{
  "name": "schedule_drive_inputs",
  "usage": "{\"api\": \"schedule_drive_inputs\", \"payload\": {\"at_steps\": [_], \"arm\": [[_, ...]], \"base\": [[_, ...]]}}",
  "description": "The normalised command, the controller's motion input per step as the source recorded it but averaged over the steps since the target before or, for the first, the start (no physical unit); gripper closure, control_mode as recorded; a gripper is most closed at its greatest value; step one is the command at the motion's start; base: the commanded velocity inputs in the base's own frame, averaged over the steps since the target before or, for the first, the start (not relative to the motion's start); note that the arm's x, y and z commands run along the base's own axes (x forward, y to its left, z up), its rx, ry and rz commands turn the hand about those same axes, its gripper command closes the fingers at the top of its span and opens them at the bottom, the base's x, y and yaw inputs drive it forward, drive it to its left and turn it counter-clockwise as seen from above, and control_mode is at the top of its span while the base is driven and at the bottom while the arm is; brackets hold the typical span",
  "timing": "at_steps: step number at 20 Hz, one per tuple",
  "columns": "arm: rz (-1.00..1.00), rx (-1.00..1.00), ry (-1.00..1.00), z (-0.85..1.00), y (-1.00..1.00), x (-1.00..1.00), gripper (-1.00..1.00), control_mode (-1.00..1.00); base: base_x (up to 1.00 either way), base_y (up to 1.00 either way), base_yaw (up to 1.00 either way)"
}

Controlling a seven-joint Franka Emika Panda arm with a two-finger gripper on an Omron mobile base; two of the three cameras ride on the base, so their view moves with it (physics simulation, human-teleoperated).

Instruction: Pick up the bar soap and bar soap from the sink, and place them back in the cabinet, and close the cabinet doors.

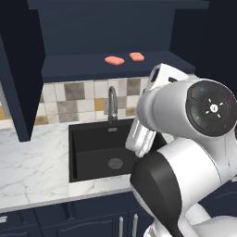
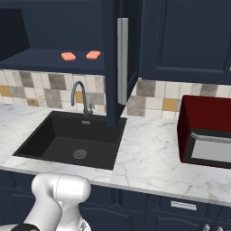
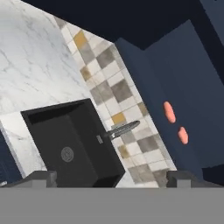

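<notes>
Both bar soaps already lie on the cabinet shelf (image 1: 92, 67): the left bar soap (image 1: 114, 60) and the right bar soap (image 1: 137, 56) sit near each other, apart, flat on the navy surface. The sink (image 1: 92, 157) is empty except for its drain (image 1: 115, 163); the faucet (image 1: 112, 102) stands at its far edge. Judge the placing steps as complete; the step in hand is closing the cabinet doors.

The end effector (image 3: 112, 181) is empty, with its fingers spread wide apart. In the hand view it looks across the sink toward the tiled backsplash (image 3: 109, 94) and the shelf.

Procedure for the closing step:

1. Identify each door. The left door (image 1: 18, 92) stands swung outward at the left of the opening. The right door (image 2: 118, 63) stands edge-on toward the robot, its long silver handle (image 2: 122, 61) facing right.
2. Approach a door from its outer face, not its edge, so that the push turns it about its hinge.
3. Contact the panel near the handle side, far from the hinge, for the easiest swing.
4. Keep the arm above the faucet and off the tabletop (image 2: 153, 158).
5. Avoid reaching into the shelf; a sweep there could knock a bar soap off.

The red microwave (image 2: 205, 131) on the right lies well apart from the working path.
</notes>
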Motion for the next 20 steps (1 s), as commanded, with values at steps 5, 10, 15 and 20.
{"api": "schedule_drive_inputs", "payload": {"at_steps": [5, 10, 15, 20], "arm": [[0.14, -0.20, -0.07, -0.16, 0.29, -0.16, -1.00, -1.00], [0.15, -0.20, -0.04, -0.15, 0.44, -0.03, -1.00, -1.00], [0.17, -0.15, -0.07, -0.12, 0.44, 0.00, -1.00, -1.00], [0.15, -0.15, -0.11, 0.00, 0.40, -0.05, -1.00, -1.00]], "base": [[0.00, 0.00, 0.00], [0.00, 0.00, 0.00], [0.00, 0.00, 0.00], [0.00, 0.00, 0.00]]}}
